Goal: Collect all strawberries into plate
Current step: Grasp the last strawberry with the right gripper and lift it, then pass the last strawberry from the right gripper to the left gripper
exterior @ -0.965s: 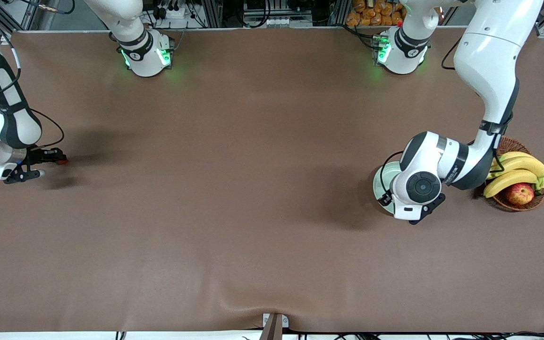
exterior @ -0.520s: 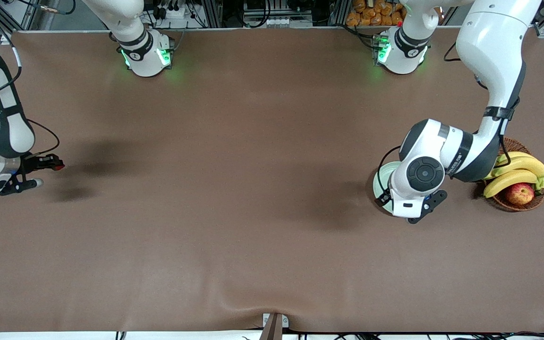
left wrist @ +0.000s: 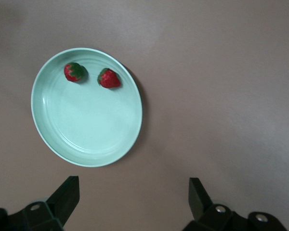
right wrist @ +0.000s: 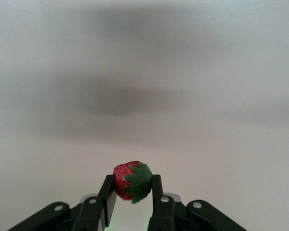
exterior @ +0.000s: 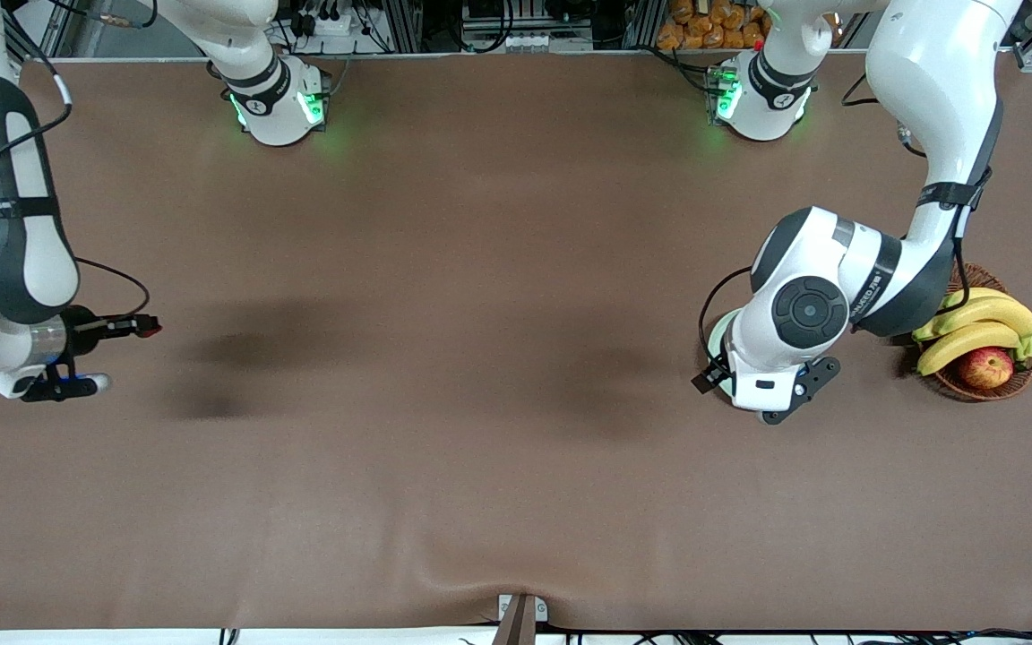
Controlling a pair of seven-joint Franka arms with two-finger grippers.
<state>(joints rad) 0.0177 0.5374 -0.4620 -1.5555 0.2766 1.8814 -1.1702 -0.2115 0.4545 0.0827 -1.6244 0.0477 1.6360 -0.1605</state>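
Right wrist view shows the right gripper (right wrist: 133, 192) pinching the third strawberry (right wrist: 131, 180) above bare table (exterior: 444, 269) at the right arm's end. Carry it level to the plate (left wrist: 86, 107) — two strawberries (left wrist: 109, 78) apparently lie near its rim — where the left gripper (left wrist: 134, 198) hovers spread; it should clear first.

A brown desk (exterior: 480, 358) is seen, with two arm bases mounted along its edge farthest from the front camera. A pale mint-green plate (left wrist: 86, 125) and a wicker basket (exterior: 982, 387) of fruit are set on it toward the left arm's end, only a short gap apart.
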